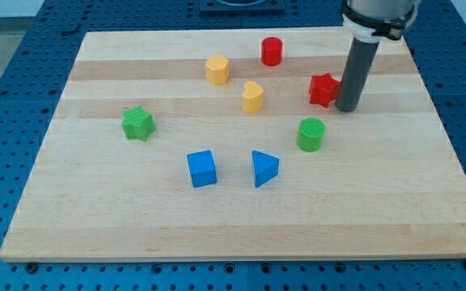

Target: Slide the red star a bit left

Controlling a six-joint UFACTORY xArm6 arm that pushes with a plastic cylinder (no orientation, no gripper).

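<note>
Red star (324,90) sits just to the view's left of my tip (347,108), touching it or nearly so. The tool is a bare rod and holds nothing. Risk, as I judge it: contact seems low on the star's side, so a push could spin it or let it slip off. Further left of the tool, the yellow block (253,96) lies in the path on the surface (379,210).
</note>
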